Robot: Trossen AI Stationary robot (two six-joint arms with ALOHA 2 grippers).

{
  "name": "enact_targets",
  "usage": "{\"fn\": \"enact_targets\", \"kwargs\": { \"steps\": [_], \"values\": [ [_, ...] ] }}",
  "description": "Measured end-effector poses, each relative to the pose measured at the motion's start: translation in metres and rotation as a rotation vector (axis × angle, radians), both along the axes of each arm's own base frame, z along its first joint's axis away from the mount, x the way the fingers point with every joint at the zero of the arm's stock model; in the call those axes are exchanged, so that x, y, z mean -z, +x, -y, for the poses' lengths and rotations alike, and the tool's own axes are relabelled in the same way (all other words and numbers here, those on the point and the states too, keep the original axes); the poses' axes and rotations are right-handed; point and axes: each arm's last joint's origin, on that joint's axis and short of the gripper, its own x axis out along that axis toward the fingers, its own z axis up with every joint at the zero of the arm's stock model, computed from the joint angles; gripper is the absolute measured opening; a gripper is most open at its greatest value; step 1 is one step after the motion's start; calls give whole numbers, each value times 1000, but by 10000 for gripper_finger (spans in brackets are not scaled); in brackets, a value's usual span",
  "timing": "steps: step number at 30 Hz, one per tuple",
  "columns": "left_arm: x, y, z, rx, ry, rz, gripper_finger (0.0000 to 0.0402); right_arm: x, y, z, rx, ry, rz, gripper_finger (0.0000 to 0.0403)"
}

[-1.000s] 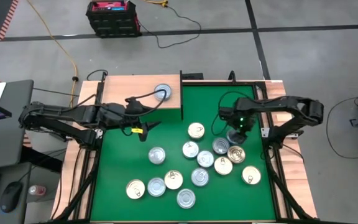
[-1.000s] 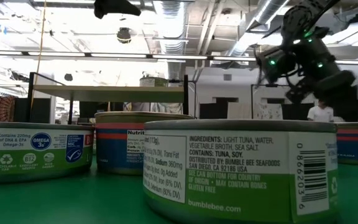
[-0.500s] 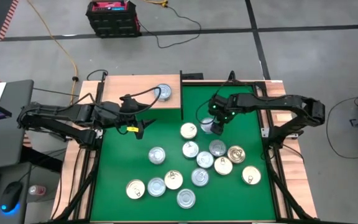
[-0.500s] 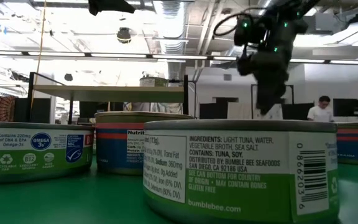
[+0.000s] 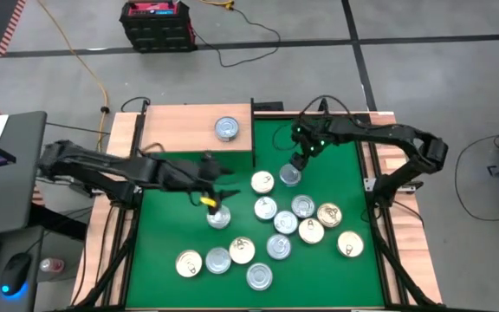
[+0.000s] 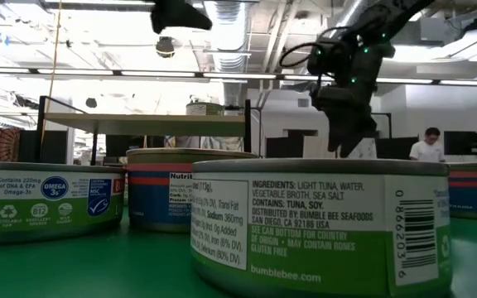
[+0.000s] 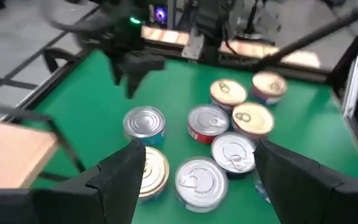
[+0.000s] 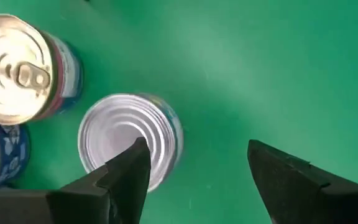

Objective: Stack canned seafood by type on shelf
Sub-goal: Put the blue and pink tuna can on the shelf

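Hovering over the far middle of the green mat (image 5: pixel 171 269), the right gripper (image 5: pixel 297 163) has its fingers (image 8: pixel 123 177) spread apart and holds nothing; a silver-lidded tin (image 5: pixel 290 176) sits on the mat just beside it, and in the right wrist view that tin (image 8: pixel 129 140) lies partly behind one finger rather than squarely between the two. A gold-lidded tin (image 8: pixel 20 68) stands close by it. The left gripper (image 5: pixel 217 198) reaches out over the mat above another silver-lidded tin (image 5: pixel 218 217), its fingers (image 7: pixel 120 180) wide apart and empty; its wrist view looks past them at the cluster of tins (image 7: pixel 222 140) with the right arm farther off. One tin (image 5: pixel 226 129) rests on the shelf (image 5: pixel 180 134), the light-wood board at the far left corner of the mat, well apart from the others. The rest of the canned seafood (image 5: pixel 286 222) lies loose on the mat, with a bunch near the middle right and a few nearer the front edge (image 5: pixel 217 259). In the low view, a green-labelled tuna tin (image 6: pixel 317 223) fills the foreground, and a person (image 6: pixel 427 145) shows in the room behind.
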Motion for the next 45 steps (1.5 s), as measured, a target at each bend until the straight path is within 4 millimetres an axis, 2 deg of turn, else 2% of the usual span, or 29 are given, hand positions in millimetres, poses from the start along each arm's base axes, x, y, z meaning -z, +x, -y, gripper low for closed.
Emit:
{"fn": "enact_targets", "kwargs": {
  "steps": [5, 9, 13, 18, 22, 27, 32, 38, 45],
  "values": [
    [17, 47, 0, -5, 114, -87, 290, 11, -17, 20, 32, 142, 68, 289],
    [28, 79, -5, -21, 136, -163, 290, 21, -23, 22, -3, 182, 49, 289],
    [50, 97, -3, -32, 134, -288, 290, 18, -18, 7, -131, 221, 72, 289],
    [80, 103, 4, -99, 97, -391, 290, 5, -1, -20, -244, 167, 154, 289],
    [81, 100, 6, -191, 51, -391, 285, -3, 22, -39, -295, 95, 280, 289],
    [66, 91, 20, -214, 102, -338, 254, -8, 43, -53, -332, -7, 394, 289],
    [77, 76, 33, -185, 86, -298, 224, 12, 56, -48, -323, -15, 374, 289],
    [74, 29, 31, -243, -30, -193, 203, 29, 70, -48, -343, -12, 383, 289],
    [54, -23, 20, -257, -110, -68, 197, 41, 75, -43, -319, -40, 337, 270]
  ]
}}
